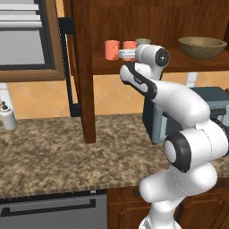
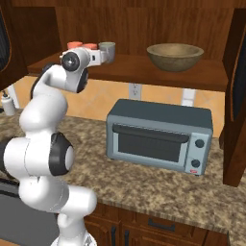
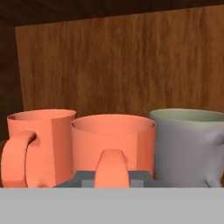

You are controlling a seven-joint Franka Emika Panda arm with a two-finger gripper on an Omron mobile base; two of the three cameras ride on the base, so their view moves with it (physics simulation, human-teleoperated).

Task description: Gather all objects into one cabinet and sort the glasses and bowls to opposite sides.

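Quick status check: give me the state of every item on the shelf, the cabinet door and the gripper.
Left orange cup: upright, on shelf.
Middle orange cup: upright, handle between the fingers.
Grey mug: upright, beside middle cup.
Bowl: upright, shelf's right side.
Cabinet door: open.
Gripper: shut on middle cup's handle.

We see a speckled brown granite surface (image 1: 53, 147) running along the wall, with tan-orange tiles (image 1: 40, 100) laid diagonally behind it. On the surface stands a blue-grey toaster oven (image 2: 158, 134) with a dark glass door and two knobs (a small red mark sits at its lower corner). A white outlet (image 2: 134, 90) is set in the tiled wall above it. A white soap dispenser (image 1: 7, 115) stands at the far left of the surface. Below are reddish-brown drawers (image 2: 158, 226) with dark handles and a grey dishwasher front (image 1: 53, 210). Light falls evenly.
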